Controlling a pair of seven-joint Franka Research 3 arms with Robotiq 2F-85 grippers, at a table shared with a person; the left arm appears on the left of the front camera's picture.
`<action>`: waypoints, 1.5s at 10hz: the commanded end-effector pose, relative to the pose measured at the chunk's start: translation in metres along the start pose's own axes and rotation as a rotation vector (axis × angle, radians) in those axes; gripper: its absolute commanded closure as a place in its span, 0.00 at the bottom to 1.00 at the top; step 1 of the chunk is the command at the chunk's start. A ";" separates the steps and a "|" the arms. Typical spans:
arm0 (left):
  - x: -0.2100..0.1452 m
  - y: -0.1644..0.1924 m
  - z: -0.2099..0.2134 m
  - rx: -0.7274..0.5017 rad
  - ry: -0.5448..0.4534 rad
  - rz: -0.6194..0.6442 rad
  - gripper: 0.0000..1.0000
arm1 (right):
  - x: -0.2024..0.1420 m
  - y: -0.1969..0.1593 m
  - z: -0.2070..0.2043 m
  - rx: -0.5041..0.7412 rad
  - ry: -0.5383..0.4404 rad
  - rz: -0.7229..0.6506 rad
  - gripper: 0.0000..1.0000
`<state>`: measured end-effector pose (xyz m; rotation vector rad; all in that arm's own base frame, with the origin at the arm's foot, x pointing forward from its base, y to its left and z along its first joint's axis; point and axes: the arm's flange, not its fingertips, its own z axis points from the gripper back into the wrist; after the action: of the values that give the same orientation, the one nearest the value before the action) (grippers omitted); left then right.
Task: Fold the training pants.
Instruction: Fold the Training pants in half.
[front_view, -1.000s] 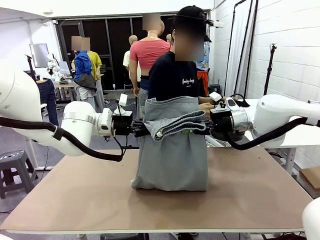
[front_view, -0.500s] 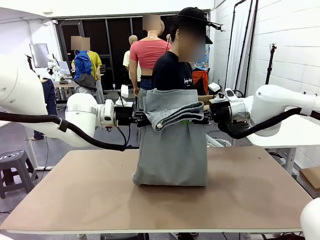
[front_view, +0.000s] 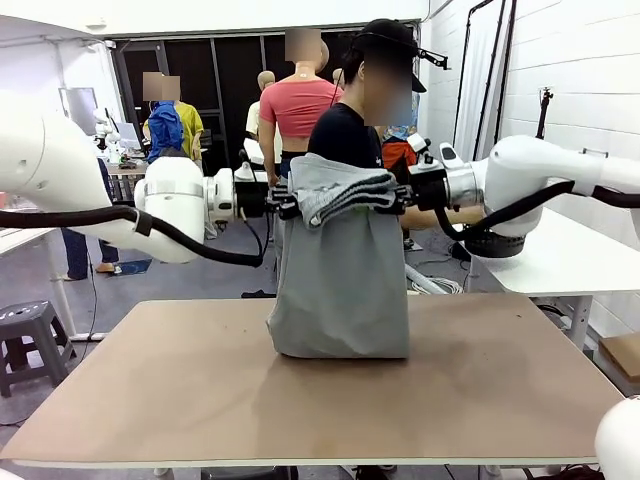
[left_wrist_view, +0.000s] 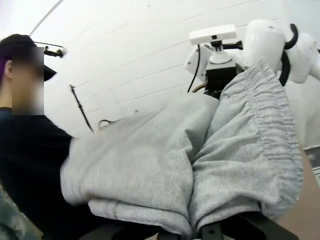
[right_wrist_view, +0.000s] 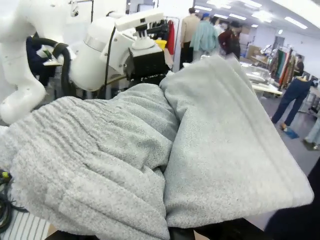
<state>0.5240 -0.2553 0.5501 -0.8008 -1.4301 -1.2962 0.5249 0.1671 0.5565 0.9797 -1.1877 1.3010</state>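
Both white arms reach in level from opposite sides, well above the table, wrists horizontal and pointed at each other; the left gripper comes in from the left side and is closed on one end of the training pants, at the bunched top, its black fingers partly buried in the cloth; the right gripper comes in from the right side and is clamped on the other end at about the same height; in each wrist view the gripper's own dark fingers show at the bottom edge, pinched under the gathered cloth, with the opposite arm's wrist facing it beyond the pants.
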 end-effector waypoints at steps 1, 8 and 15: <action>0.014 0.020 -0.016 0.079 -0.027 -0.084 1.00 | 0.020 -0.025 -0.013 -0.042 0.053 0.077 1.00; 0.042 0.096 -0.032 0.165 -0.023 -0.272 1.00 | 0.050 -0.080 -0.016 -0.140 0.038 0.273 1.00; -0.015 0.092 -0.017 0.033 0.036 -0.121 1.00 | -0.016 -0.075 -0.021 -0.068 0.073 0.171 1.00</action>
<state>0.6255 -0.2590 0.5534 -0.6182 -1.5255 -1.3519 0.6135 0.1804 0.5481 0.7907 -1.2942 1.3857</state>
